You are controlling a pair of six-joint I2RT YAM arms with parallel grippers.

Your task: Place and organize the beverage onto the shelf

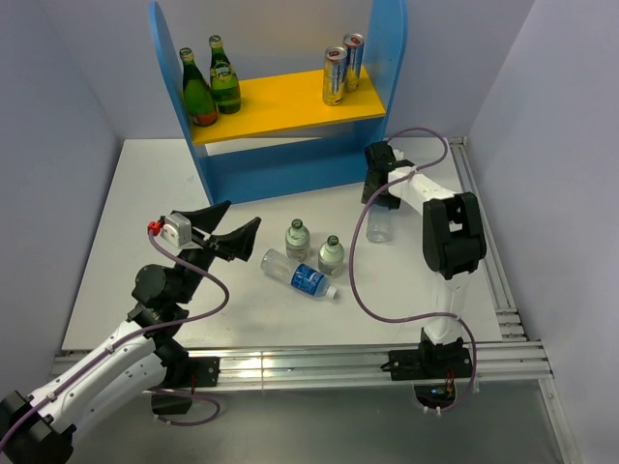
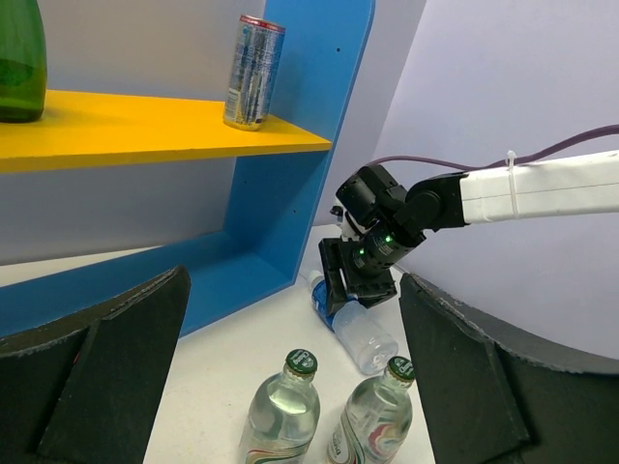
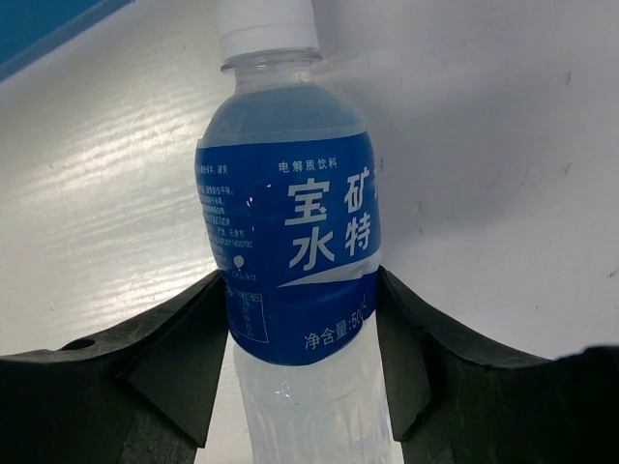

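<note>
Left gripper [image 1: 238, 224] stands with its jaws spread wide and holds nothing. You will find it above the white table [image 1: 135, 203], near the left front corner of the shelf and pointing toward the loose bottles.

Locate the blue shelf unit with round-topped side panels and a yellow-orange upper board [image 1: 290, 174] at the far side of the table. Reading the board from left to right, you see two dark green glass bottles [image 1: 200, 95] standing close together at the left end, then two silver drink cans [image 1: 335, 75] standing one behind the other at the right end.

On the table in front of the shelf, one clear plastic bottle with a blue label [image 1: 301, 275] lies on its side. Just behind it, two small clear glass bottles with green caps [image 1: 298, 239] stand upright beside each other.

Further right, the right gripper [image 1: 378, 186] is closed on a second clear plastic bottle with a blue label and white cap [image 3: 290, 242]. Its fingers [image 3: 184, 348] press the label from both sides. This bottle sits near the right side panel of the shelf. You cannot tell whether it touches the table.
</note>
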